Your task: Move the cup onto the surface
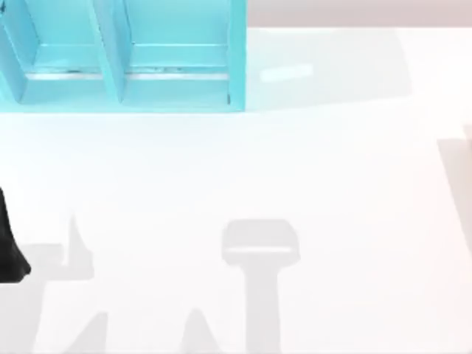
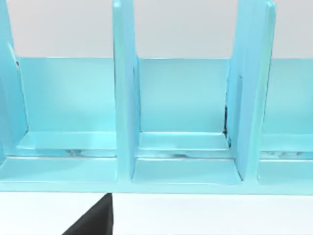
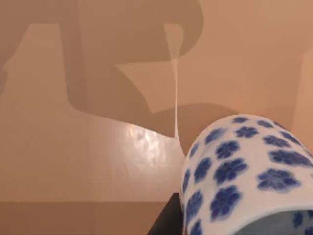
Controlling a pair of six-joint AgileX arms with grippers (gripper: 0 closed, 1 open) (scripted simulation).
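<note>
Cup [image 3: 234, 176] sits right up against the right wrist camera, blue flowers on white, with only a tan tabletop and shadows behind it. The table is under it in that view, but I judge it is up in the air. One dark finger [image 3: 165, 224] of the right arm lies against the cup's side. I read that as the fingers clamped on the cup, though the second finger is hidden behind it.

Key relation: the table [image 1: 332, 184] is below the cup, but nothing here shows how far. The cup's long axis runs slanted across the wrist view, grey end face toward the camera. I can't tell from this whether the cup is upright relative to the table. Worth checking before lowering, or it may land on an edge and tip.

The right arm is plainly the one to finish. The left arm [image 1: 11, 243] is parked at the table's left edge, its camera facing the turquoise shelf unit [image 2: 183, 107], whose visible compartments hold nothing.

Open table in front of the shelf looks fine for set-down.
</note>
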